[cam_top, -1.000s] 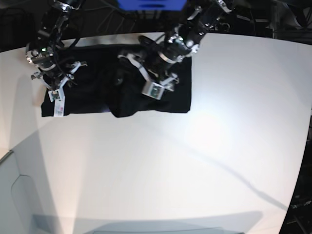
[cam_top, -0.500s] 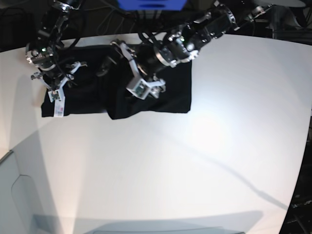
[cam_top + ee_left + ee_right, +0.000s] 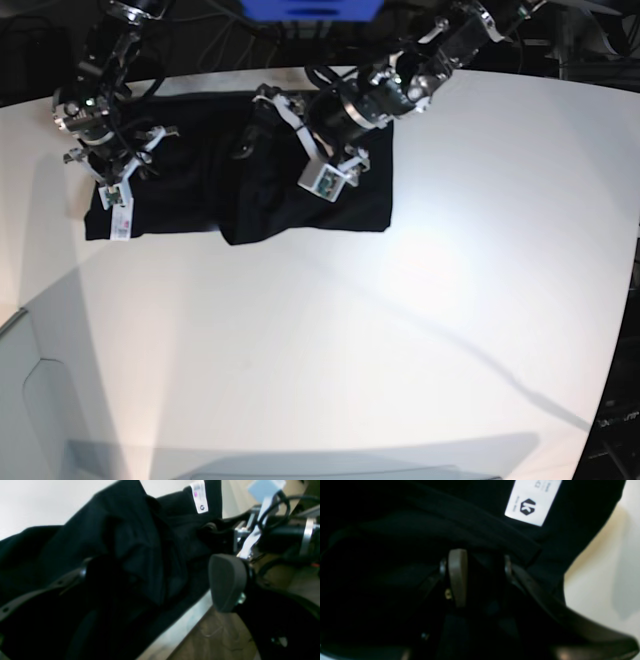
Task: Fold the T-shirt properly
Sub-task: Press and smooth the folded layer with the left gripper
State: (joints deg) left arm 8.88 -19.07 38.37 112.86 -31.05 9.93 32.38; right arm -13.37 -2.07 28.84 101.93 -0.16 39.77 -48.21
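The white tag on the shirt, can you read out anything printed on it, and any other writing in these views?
"K" in a black hexagon: logo on the white tag lying on the black T-shirt.
Small print above that logo: too blurred to read.
Pinkish print also shows on the tag: too small to read.

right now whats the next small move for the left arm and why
Probably bring the open fingers to the cloth and close on it. The left gripper is open and empty above the middle of the T-shirt, while the right gripper sits on the far end near the white tag.
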